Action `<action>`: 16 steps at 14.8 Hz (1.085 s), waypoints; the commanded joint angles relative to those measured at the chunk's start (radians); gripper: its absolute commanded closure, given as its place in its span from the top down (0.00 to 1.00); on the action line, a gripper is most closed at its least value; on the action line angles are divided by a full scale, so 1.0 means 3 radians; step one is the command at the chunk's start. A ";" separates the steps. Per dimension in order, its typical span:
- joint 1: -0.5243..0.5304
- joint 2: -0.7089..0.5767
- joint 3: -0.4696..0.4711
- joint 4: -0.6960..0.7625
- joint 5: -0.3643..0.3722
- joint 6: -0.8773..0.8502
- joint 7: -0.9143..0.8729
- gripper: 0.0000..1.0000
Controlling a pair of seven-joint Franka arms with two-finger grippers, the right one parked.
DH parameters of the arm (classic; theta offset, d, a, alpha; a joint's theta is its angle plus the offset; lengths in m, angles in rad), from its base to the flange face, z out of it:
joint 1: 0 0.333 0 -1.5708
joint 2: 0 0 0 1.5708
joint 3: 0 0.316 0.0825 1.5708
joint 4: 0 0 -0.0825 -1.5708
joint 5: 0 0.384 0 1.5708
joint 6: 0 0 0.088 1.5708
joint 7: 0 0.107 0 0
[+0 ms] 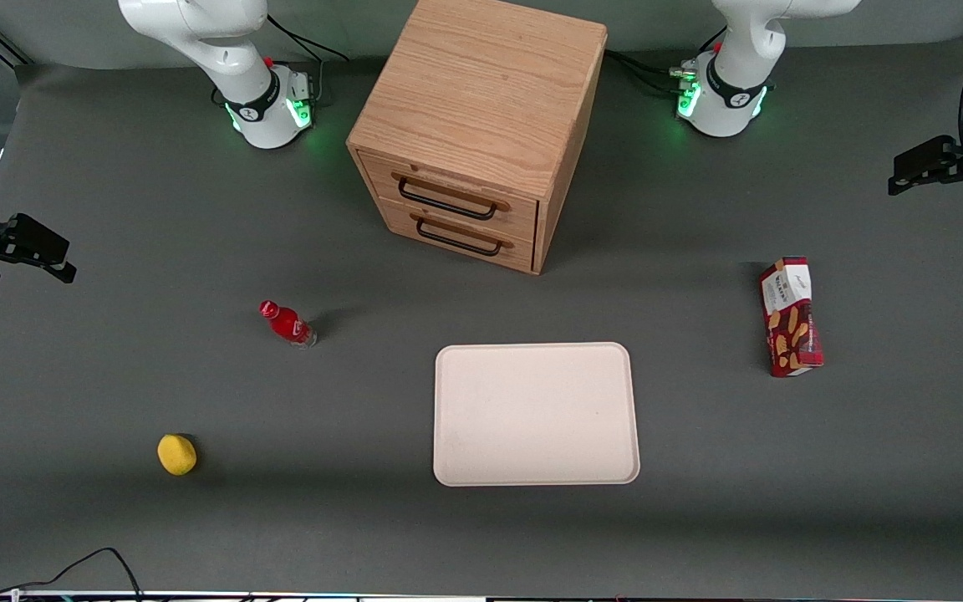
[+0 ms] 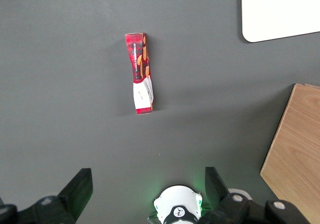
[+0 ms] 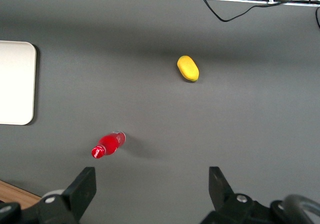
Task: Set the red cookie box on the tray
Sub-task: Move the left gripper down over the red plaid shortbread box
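Note:
The red cookie box (image 1: 791, 318) lies flat on the dark table toward the working arm's end, its white label end pointing away from the front camera. In the left wrist view the red cookie box (image 2: 140, 74) lies well clear of the fingers. The cream-white tray (image 1: 536, 414) sits bare, beside the box and a little nearer the front camera; one corner of the tray (image 2: 280, 9) shows in the left wrist view. My gripper (image 1: 899, 180) hangs above the table edge, farther from the front camera than the box. The gripper (image 2: 147, 184) is open and holds nothing.
A wooden two-drawer cabinet (image 1: 481, 125) stands at mid-table, farther from the front camera than the tray. A small red bottle (image 1: 287, 323) and a yellow lemon-like object (image 1: 176, 454) lie toward the parked arm's end. The working arm's base (image 2: 177, 211) glows green.

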State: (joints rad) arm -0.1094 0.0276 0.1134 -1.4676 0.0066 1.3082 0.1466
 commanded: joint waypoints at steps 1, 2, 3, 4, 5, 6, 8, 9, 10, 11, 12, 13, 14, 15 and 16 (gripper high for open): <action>-0.0009 0.0087 -0.0030 0.0152 0.0065 -0.0122 0.0073 1.00; -0.0009 0.0092 -0.0020 0.0152 0.0065 -0.0137 0.0069 1.00; -0.0009 0.0097 -0.0015 0.0122 0.0070 -0.0147 0.0033 1.00; -0.0004 0.0122 -0.0015 0.0030 0.0116 -0.0127 0.0028 1.00; 0.0012 0.0118 -0.0005 -0.0128 0.0141 -0.0021 0.0048 1.00; 0.0017 0.0113 0.0010 -0.0332 0.0147 0.0183 0.0073 1.00; 0.0027 0.0077 0.0021 -0.1000 0.0157 0.0780 0.0180 1.00; 0.0027 0.0077 0.0076 -0.1282 0.0157 0.1158 0.0303 1.00; 0.0022 0.0117 0.0133 -0.1508 0.0157 0.1511 0.0415 1.00; 0.0027 0.0148 0.0143 -0.1743 0.0152 0.1904 0.0462 1.00; 0.0027 0.0189 0.0149 -0.1988 0.0152 0.2318 0.0462 1.00; 0.0027 0.0265 0.0149 -0.2228 0.0137 0.2778 0.0462 1.00; 0.0027 0.0357 0.0154 -0.2408 0.0106 0.3182 0.0462 1.00; 0.0027 0.0454 0.0149 -0.2552 0.0091 0.3531 0.0462 1.00; 0.0027 0.0556 0.0149 -0.2674 0.0075 0.3853 0.0457 1.00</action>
State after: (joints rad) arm -0.0959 0.1730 0.1549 -2.1787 0.0396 2.2988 0.2646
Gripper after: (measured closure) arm 0.000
